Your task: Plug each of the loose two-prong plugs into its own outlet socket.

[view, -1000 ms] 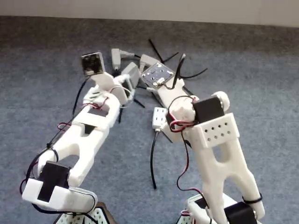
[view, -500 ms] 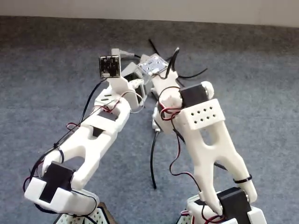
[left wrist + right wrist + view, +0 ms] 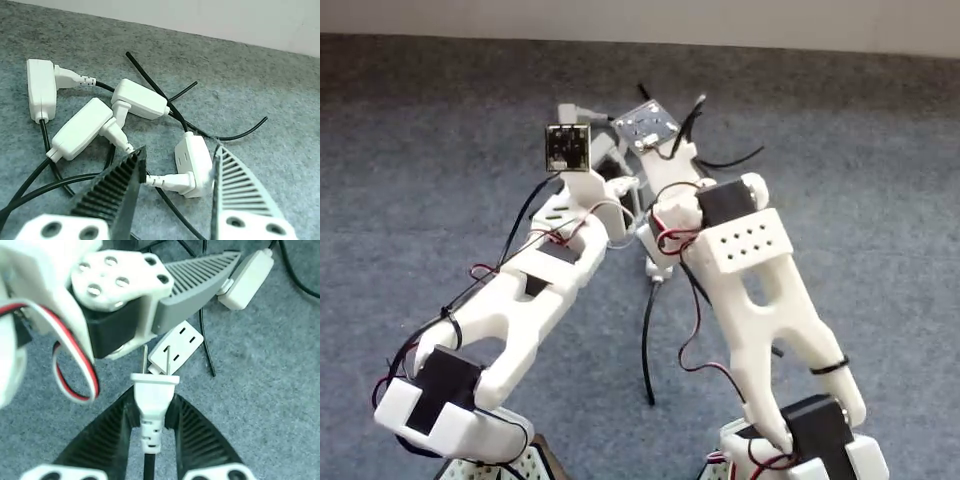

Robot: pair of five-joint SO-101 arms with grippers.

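grey-blue carpet [image 3: 880,200] is the whole work surface, with a pale wall [image 3: 720,20] strip along the far edge; right gripper [image 3: 152,402] pinches a white 2-prong plug [image 3: 154,390] by its body, prongs aimed at the white outlet socket [image 3: 180,345] lying slots-up on the carpet, prong tips over its near end, cannot tell if touching; left gripper [image 3: 180,149] spread wide, pointing toward another socket farther off, a plug already in it; 4 such plugged white sockets lie just beyond the empty one among black cables [image 3: 150,82]; in the high view both arms reach forward, wrists close together over the tangle
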